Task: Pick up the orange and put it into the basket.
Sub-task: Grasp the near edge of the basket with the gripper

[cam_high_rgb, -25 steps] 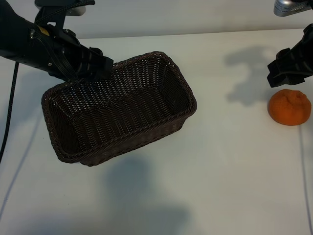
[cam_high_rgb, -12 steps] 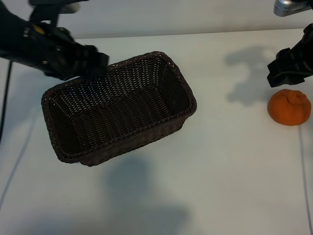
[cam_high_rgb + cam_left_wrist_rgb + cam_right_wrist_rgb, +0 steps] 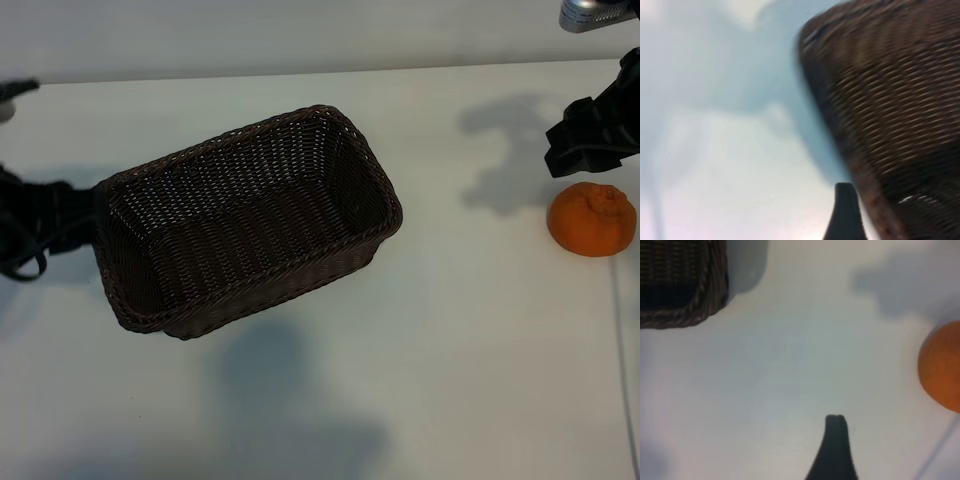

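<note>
The orange (image 3: 592,220) lies on the white table at the far right, well apart from the basket (image 3: 260,130), which stands empty left of centre. My right gripper (image 3: 585,140) hovers just behind the orange, open and holding nothing. In the right wrist view one finger (image 3: 836,445) shows over bare table, with the orange (image 3: 942,365) off to one side and a basket corner (image 3: 700,305) farther off. My left gripper (image 3: 80,215) hovers at the table's left edge beside the basket's short end, open and empty. One left finger (image 3: 845,210) shows next to the wicker wall (image 3: 890,100).
The table (image 3: 450,350) is white, with bare surface between basket and orange and along the front. A thin shadow (image 3: 617,330) runs down the right edge. A silver fitting (image 3: 595,12) hangs at the top right corner.
My left arm has swung away from above the basket's far rim to the table's left edge. The basket, the orange and the right arm have stayed put.
</note>
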